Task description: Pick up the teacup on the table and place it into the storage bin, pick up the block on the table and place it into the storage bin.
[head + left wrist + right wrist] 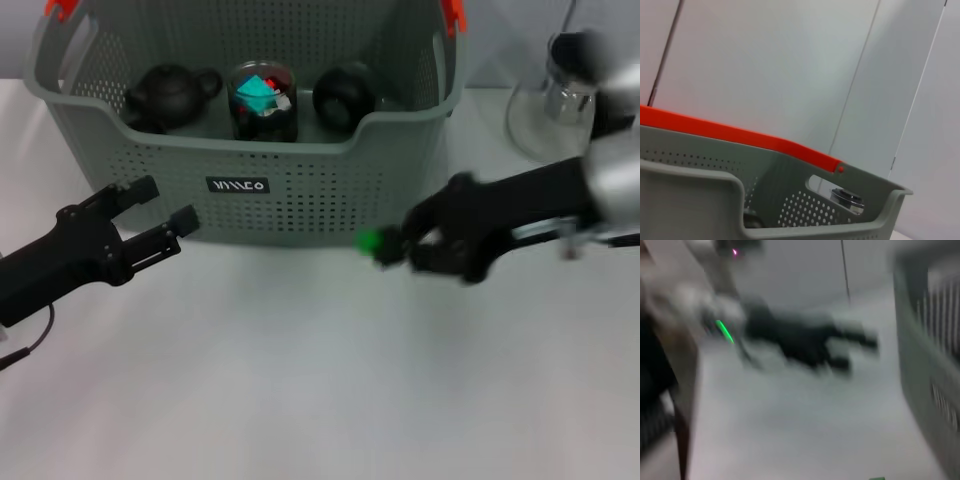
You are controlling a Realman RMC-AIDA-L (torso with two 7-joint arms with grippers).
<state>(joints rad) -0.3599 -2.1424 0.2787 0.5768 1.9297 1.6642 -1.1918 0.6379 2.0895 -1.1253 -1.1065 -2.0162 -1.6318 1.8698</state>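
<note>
On a white table [300,380], one storage bin [300,205] holds three items; right gripper [395,248] clasps one green block [369,241], left gripper [165,215] spread wide.

One sign only: a small black label [238,185] with white lettering on the front wall of the storage bin [300,200], just beside the left end effector [150,215]; its characters can't be read.

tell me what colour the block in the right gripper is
Green. The block sits at the right gripper tips, just in front of the bin; the head view shows it best.
</note>
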